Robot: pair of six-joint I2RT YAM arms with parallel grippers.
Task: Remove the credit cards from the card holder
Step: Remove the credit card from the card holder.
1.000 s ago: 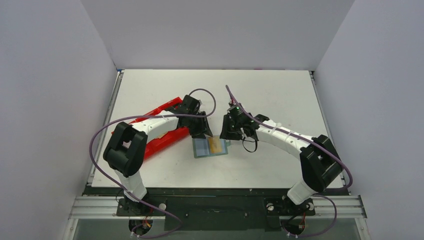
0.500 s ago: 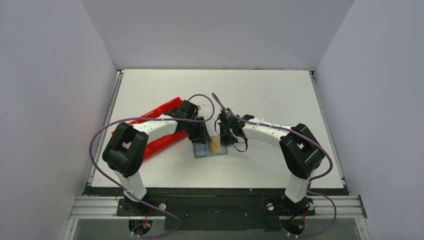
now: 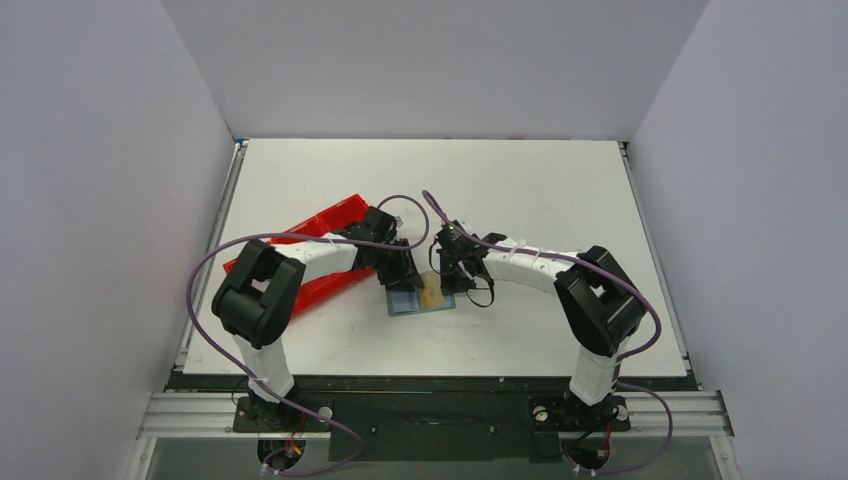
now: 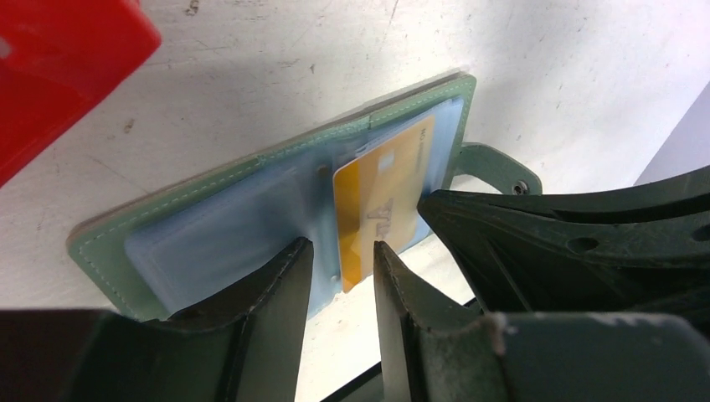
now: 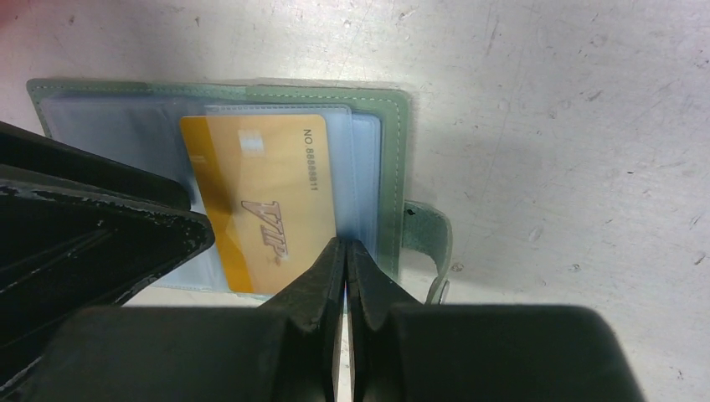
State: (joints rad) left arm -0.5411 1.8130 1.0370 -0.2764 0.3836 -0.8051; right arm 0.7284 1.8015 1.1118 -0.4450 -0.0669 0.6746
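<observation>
- A flat grey-green stitched card holder [image 3: 406, 300] is seen lying open on the white counter [image 3: 540, 190]. It is placed about midway between the left and right edges and nearer the near edge than the far one. Its small tab [image 5: 432, 241] is turned toward the right edge.
- A tan-yellow plastic credit card [image 5: 259, 201], printed "VIP", is seen in the clear sleeves of the holder's right half. The end toward the hands projects slightly past the holder's edge. Whether other cards lie beneath cannot be told.
- The left hand [image 4: 339, 255] is set at the holder's far edge with its fingers parted by a narrow gap. One finger is placed on the clear left sleeve, and the card's corner shows in the gap. Nothing is seen gripped.
- The right hand [image 5: 343, 247] is set just beside it, fingers all but closed, tips at the card's corner. Whether the card is pinched cannot be told.
- A red plastic tray [image 3: 335, 213] is seen toward the left edge, partly covered by the left arm.
</observation>
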